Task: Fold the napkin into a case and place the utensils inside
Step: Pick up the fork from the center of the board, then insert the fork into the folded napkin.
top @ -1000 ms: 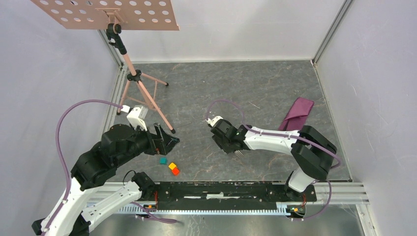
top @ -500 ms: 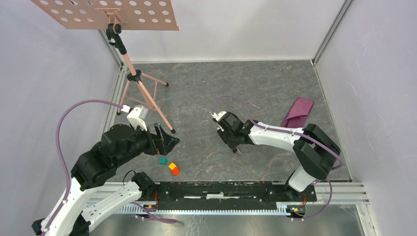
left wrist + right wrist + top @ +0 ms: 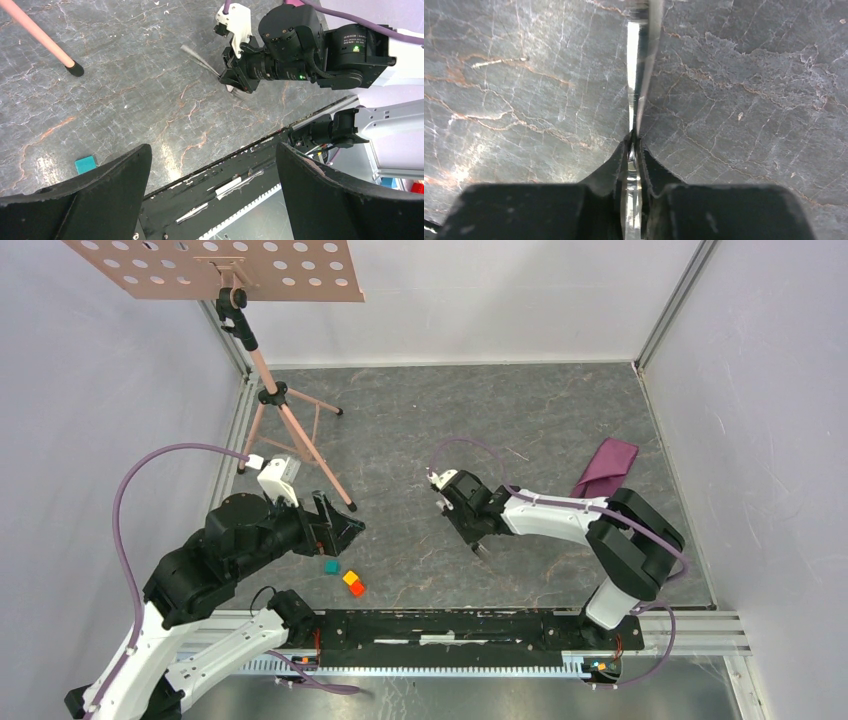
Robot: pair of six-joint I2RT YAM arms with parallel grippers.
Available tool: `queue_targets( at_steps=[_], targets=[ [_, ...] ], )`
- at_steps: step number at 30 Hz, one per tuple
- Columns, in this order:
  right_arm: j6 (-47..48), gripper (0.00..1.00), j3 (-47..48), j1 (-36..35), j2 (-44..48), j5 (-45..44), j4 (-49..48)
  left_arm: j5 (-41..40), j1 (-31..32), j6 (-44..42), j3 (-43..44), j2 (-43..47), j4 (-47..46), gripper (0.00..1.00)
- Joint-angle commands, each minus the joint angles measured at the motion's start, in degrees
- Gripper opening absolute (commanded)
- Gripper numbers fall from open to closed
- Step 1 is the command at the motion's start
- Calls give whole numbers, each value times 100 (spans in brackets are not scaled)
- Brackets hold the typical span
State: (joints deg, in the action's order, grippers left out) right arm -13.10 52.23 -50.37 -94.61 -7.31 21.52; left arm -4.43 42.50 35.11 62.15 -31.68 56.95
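The napkin (image 3: 605,470) is a plum-purple cloth lying bunched and folded at the right of the table, far from both grippers. My right gripper (image 3: 478,538) (image 3: 635,142) sits low at mid-table, shut on a slim silvery fork (image 3: 644,75). The fork's handle (image 3: 197,56) sticks out beyond the fingers and its tines (image 3: 235,91) show below them. Whether a second utensil lies against it I cannot tell. My left gripper (image 3: 345,528) (image 3: 215,200) hovers at the left with its jaws wide open and nothing between them.
A pink music-stand tripod (image 3: 290,430) stands at the back left, one foot (image 3: 75,68) near my left gripper. Teal (image 3: 331,567), yellow (image 3: 350,578) and orange (image 3: 357,589) blocks lie front left. A black rail (image 3: 450,625) borders the near edge. Walls enclose the table.
The right gripper's fingers have closed onto the fork, and that wrist has shifted a little at mid-table. The left arm has not moved.
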Motion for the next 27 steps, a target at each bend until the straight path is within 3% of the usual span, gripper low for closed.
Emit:
queue_targets(
  at_steps=[1, 2, 10, 15, 18, 22, 27],
  targets=[
    [26, 4, 148, 27, -220, -149, -19, -65, 7, 81, 26, 38, -114, 100],
    [-8, 0, 184, 28, -175, -229, 24, -67, 11, 75, 17, 39, -120, 100],
    [-228, 0, -512, 439, 1565, -413, -171, -6, 13, -54, -97, 107, -252, 100],
    [-872, 0, -878, 1585, 2803, 191, 869, -1, 12, -191, -270, 205, -398, 100],
    [-1180, 0, -837, 2237, 3402, 47, 1699, 43, 13, -293, -352, 206, -478, 100],
    [-1220, 0, -706, 3602, 3477, 45, 2754, 105, 13, -464, -355, 172, -540, 100],
    [-830, 0, -614, 4578, 3293, -57, 2816, 159, 17, -709, -196, 135, -475, 100]
  ],
)
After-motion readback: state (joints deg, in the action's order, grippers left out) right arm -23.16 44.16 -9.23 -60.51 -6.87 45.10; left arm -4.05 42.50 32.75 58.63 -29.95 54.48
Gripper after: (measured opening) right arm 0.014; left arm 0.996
